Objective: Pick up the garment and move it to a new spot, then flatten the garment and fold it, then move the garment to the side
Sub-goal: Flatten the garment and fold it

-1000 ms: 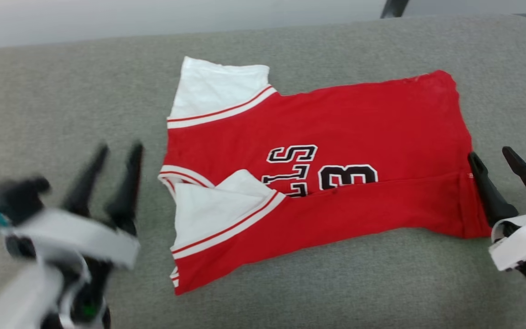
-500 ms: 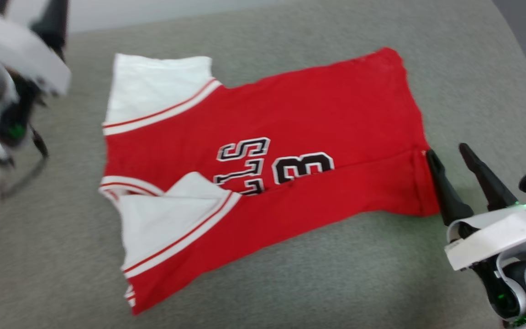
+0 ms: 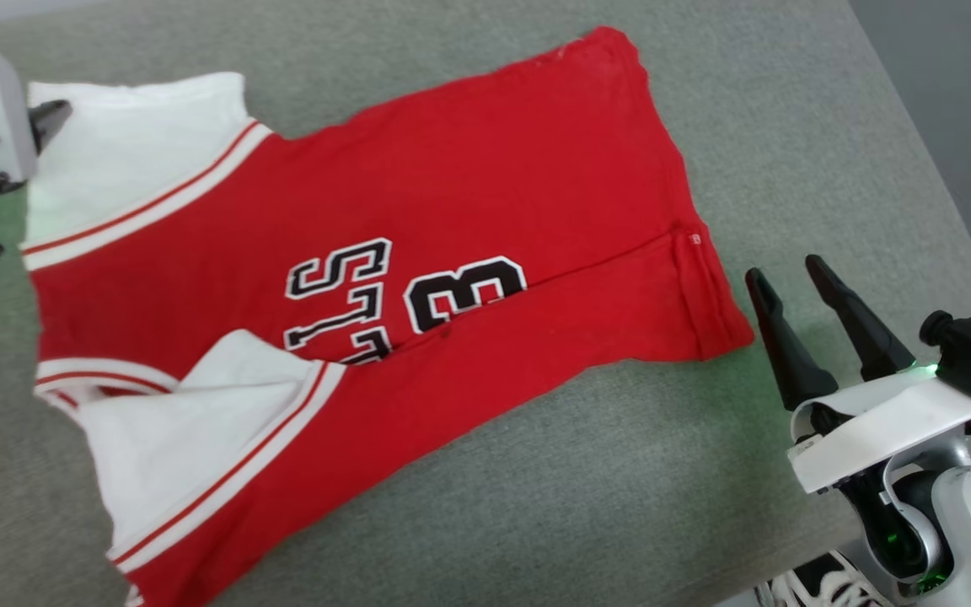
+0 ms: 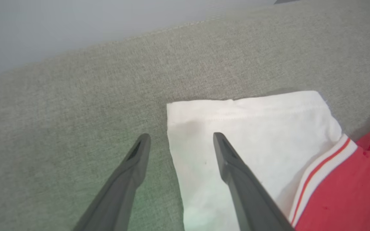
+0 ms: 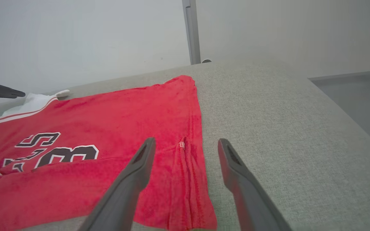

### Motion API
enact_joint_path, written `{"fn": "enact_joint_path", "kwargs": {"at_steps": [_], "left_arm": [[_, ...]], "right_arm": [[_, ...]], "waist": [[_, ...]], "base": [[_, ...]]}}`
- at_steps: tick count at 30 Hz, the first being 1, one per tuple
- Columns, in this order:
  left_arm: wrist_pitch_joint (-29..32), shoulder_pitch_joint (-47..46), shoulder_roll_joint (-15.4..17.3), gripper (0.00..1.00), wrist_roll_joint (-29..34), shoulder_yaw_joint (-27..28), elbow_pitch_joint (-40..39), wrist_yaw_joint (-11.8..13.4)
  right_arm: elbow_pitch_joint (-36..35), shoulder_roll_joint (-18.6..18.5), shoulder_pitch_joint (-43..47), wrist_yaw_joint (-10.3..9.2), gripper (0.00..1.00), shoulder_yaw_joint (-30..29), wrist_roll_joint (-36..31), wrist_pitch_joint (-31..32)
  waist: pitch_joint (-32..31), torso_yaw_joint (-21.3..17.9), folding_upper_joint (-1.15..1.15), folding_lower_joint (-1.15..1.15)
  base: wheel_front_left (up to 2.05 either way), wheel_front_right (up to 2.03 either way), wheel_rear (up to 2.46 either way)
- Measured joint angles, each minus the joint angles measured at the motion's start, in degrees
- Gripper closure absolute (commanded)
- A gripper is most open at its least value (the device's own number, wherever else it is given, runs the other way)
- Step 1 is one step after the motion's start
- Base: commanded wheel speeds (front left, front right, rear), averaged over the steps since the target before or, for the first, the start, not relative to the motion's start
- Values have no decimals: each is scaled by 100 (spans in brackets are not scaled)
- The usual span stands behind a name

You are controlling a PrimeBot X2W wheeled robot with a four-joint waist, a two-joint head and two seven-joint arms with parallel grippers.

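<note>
Head view: garment (image 3: 469,194) long axis diagonal, hem right; left claw (image 4: 181,136), right claw (image 3: 785,267) wide

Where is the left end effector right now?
In the left wrist view the left end effector stands open over the grey cushion, jaws straddling the edge of the garment's white sleeve; upper left in the head view.
</note>
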Motion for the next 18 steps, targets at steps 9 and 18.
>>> {"fn": "enact_joint_path", "kwargs": {"at_steps": [9,18], "left_arm": [[636,-257,-29,0,-143,-114,471,-108],[492,-361,-205,100,-181,-212,510,-145]], "right_arm": [[101,-37,-106,1,0,113,87,-63],[-37,-208,-402,1,0,220,101,46]], "waist": [[214,-215,0,0],[303,-156,0,0]], "base": [[0,0,0],[0,0,0]]}}
